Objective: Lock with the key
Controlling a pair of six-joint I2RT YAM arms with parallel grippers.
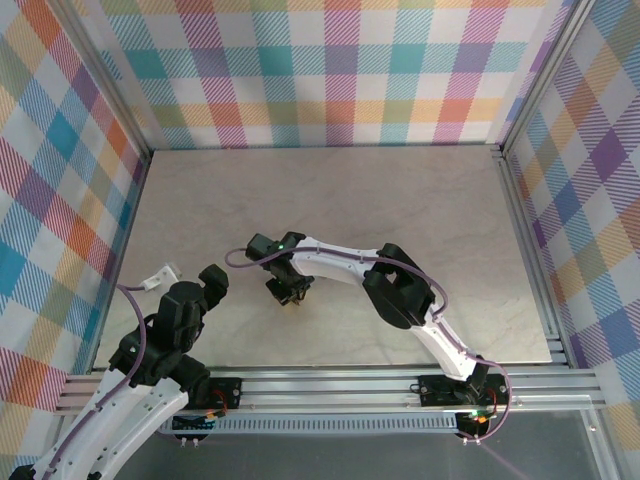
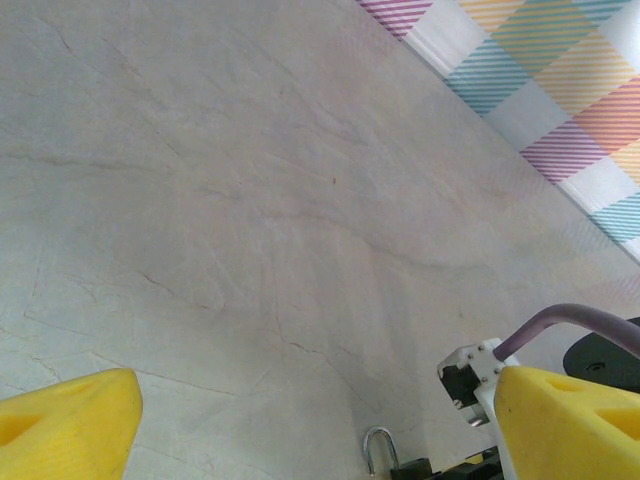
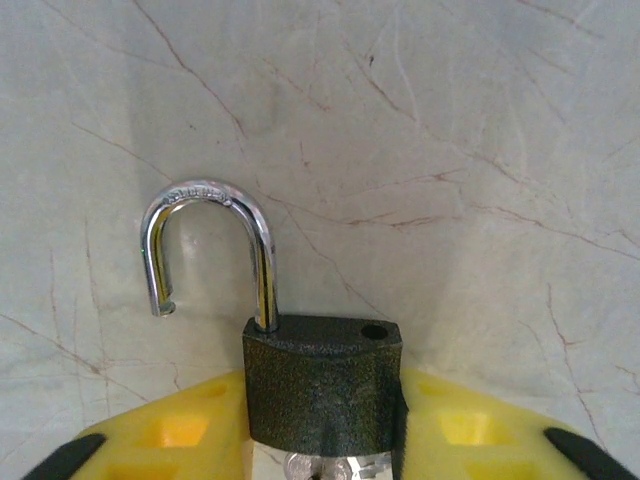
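Metal sits between your right jaws: a small dark grey padlock [image 3: 320,385] with a bumpy, blocky body. The soft yellow pads [image 3: 180,430] of those jaws press on its two flat sides, so the jaws are closed most of the way and look to have hold of it. I think you hold it by the sides so it cannot slide or spin when a key turns, and so its top is left free.

Sticking out ahead of the jaws is the shiny silver hoop [image 3: 210,195]. It is smooth, round like a bent rod, and shaped like an upside-down U. One leg goes into the body. The other leg hangs in the air off to one side, away from the little round hole [image 3: 374,331] it should drop into. So the padlock is open and the locking is not yet done.

Deep between the pads, under the body, a bit of silver metal [image 3: 320,465] peeks out. It may be the key, but you cannot tell for sure.

Below the jaws lies the pale bench [image 1: 400,200], flat and smooth like stone, with thin brown lines.

Your left jaws are spread wide, with nothing between their yellow fingers [image 2: 70,420]. They hang off to the side of the right jaws, close enough to see the hoop, maybe ready to help push it down.
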